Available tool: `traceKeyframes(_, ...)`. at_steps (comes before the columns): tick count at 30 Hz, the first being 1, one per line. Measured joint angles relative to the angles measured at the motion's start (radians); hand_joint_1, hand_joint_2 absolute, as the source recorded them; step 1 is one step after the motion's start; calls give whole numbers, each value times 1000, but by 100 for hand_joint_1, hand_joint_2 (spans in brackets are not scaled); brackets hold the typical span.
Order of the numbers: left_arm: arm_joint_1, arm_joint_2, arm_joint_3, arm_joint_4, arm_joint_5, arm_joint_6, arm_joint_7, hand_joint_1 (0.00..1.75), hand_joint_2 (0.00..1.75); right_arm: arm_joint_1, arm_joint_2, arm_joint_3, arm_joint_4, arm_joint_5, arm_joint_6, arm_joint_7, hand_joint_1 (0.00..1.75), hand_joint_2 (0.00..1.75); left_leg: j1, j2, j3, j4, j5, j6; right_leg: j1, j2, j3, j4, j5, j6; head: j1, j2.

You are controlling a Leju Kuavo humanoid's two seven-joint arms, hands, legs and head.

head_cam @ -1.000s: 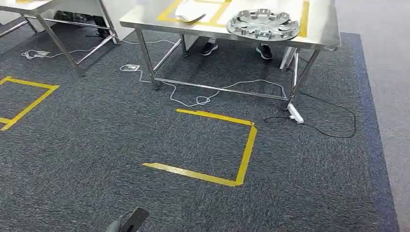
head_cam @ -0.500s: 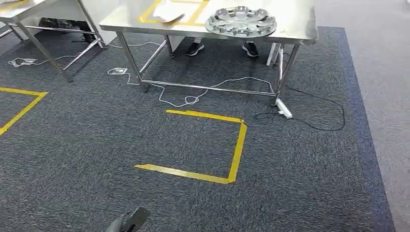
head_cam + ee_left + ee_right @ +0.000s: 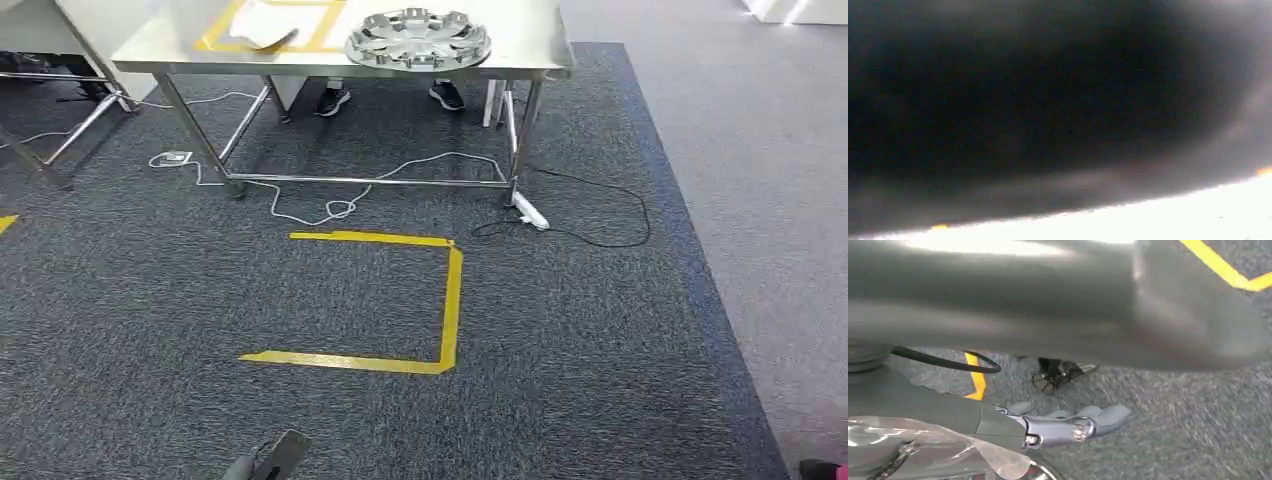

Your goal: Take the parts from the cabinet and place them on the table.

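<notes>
Two hands: right hand (image 3: pixel 1063 426) with pale fingers stretched out flat over the carpet, beside a shiny part in clear plastic (image 3: pixel 913 450); hard to say whether gripping it or merely lying against it. Left hand (image 3: pixel 268 460) cut off at the bottom edge of the head view, just a grey and dark tip; open or closed impossible to tell.
Change: whole head view shifted since half a second ago, so a move of the camera, not of the things; table and floor tape now further left in the picture, and more pale floor on the right.
Task's thing: silver wheel cover (image 3: pixel 418 38) lying flat on the steel table (image 3: pixel 520 45), near its front edge.
Hard to make out: left wrist view dark and blurred. Far edge of the table cut off. Small red and dark shape (image 3: pixel 825 468) clipped at the bottom right corner.
On the table: white sheet (image 3: pixel 265 25) inside a yellow tape outline (image 3: pixel 215 40), just beside the wheel cover.
Under the table: pair of dark shoes (image 3: pixel 335 100) of a person, white cable (image 3: pixel 330 210), white power strip (image 3: pixel 530 212) by a leg, black cable (image 3: pixel 600 240) looping out.
Floor: dark grey carpet (image 3: pixel 600 350) with an open box of yellow tape (image 3: pixel 452 300) in front of the table; pale smooth floor (image 3: pixel 760 150) to the right.
Room: second steel table (image 3: pixel 40 20) at far left, partly out of the picture.
</notes>
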Motion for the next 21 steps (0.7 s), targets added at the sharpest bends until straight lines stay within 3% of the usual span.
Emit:
traceKeyframes(1, 2, 1, -5, -2, 5, 0, 0, 0, 0, -3, 1, -6, 7, -2, 2, -3, 0, 0, -2, 22, 1, -31, -3, 7, -6, 53, -32, 1, 16, 33, -2, 0)
traceKeyframes(2, 1, 1, -5, -3, 6, 1, 0, 0, 0, -3, 1, -9, 9, -2, 2, -3, 0, 0, 5, 40, 5, -44, 4, 16, -6, 36, -38, 8, 9, 36, 0, 0)
traceKeyframes(3, -1, 0, -6, -5, 6, 1, 0, 0, 0, -2, 1, -9, 10, -2, 1, -3, 0, 0, 3, 52, 6, -48, 5, 20, -2, -22, -50, 36, -15, 38, 1, 0)
traceKeyframes(4, 0, -1, -6, -6, 6, 2, -1, 0, 0, -8, 1, -10, 11, -3, 1, -3, 0, 0, 1, 69, 5, -48, 5, 22, -1, -58, -85, 107, -59, 43, 6, 0)
traceKeyframes(6, 6, 0, -7, -6, 8, 2, 0, 0, 0, -14, 1, -10, 12, -3, 1, -3, 0, 0, -3, 107, 3, -47, 4, 24, -5, -77, -164, 277, -136, 52, 3, 0)
traceKeyframes(7, 6, 1, -7, -6, 8, 2, 0, 0, 0, -12, 1, -10, 13, -5, 1, -3, 0, 0, -4, 123, 0, -47, 4, 24, -6, -80, -186, 328, -148, 54, 4, 0)
traceKeyframes(8, 5, 1, -7, -6, 8, 2, 0, 0, 0, -10, 1, -10, 15, -5, 1, -3, 0, 0, -5, 139, 0, -47, 4, 24, -6, -82, -178, 319, -132, 55, 4, 0)
traceKeyframes(9, 4, 0, -7, -6, 8, 2, 0, 0, 0, -9, 1, -11, 16, -6, 1, -3, 0, 0, -6, 150, 0, -47, 4, 24, -6, -85, -148, 270, -103, 54, 4, 0)
traceKeyframes(10, 3, 0, -8, -6, 8, 2, 0, 0, 0, -9, 1, -12, 16, -6, 1, -3, 0, 0, -7, 162, 1, -47, 4, 24, -5, -94, -95, 182, -64, 52, 5, 0)
traceKeyframes(11, 2, -1, -9, -8, 10, 2, 0, 0, 0, -9, 1, -13, 16, -6, -1, -3, 0, 0, -8, 172, 2, -47, 4, 23, -3, -119, -25, 66, -25, 46, 4, 0)
traceKeyframes(12, 1, -2, -10, -9, 10, 2, 0, 0, 0, -11, 1, -14, 16, -7, -1, -3, 0, 0, -10, 181, 7, -46, 3, 22, 3, -169, 21, -10, -22, 39, 5, 0)
traceKeyframes(16, -3, -5, -17, -10, 15, 3, 0, 0, 0, -9, 1, -15, 16, -11, -1, -4, 0, 0, -11, 214, 11, -47, 6, -2, 12, -133, 10, -19, -15, 17, -1, 0)
traceKeyframes(17, -2, -5, -20, -13, 16, 4, 0, 0, 0, -8, 2, -17, 17, -12, -1, -3, 0, 0, -11, 214, 8, -43, -1, -9, 1, -120, 22, -32, -2, 9, 0, 0)
traceKeyframes(18, -3, -5, -22, -14, 17, 4, 0, 0, 0, -8, 2, -18, 17, -13, 0, -3, 0, 0, -7, 167, 4, -22, -22, -15, 0, -113, 23, -34, 3, 5, -5, 0)
traceKeyframes(19, -3, -5, -22, -15, 18, 5, 0, 0, 0, -13, 2, -19, 17, -13, 1, -3, 0, 0, -4, 127, -18, 35, -66, -18, -1, -103, 20, -33, 8, -1, -8, 0)
traceKeyframes(21, 4, -3, -23, -15, 18, 5, 0, 0, 0, -15, 2, -20, 17, -13, 3, -4, 0, 0, 0, 101, -86, 203, -150, -23, -1, -77, 15, -33, 10, -3, -6, 0)
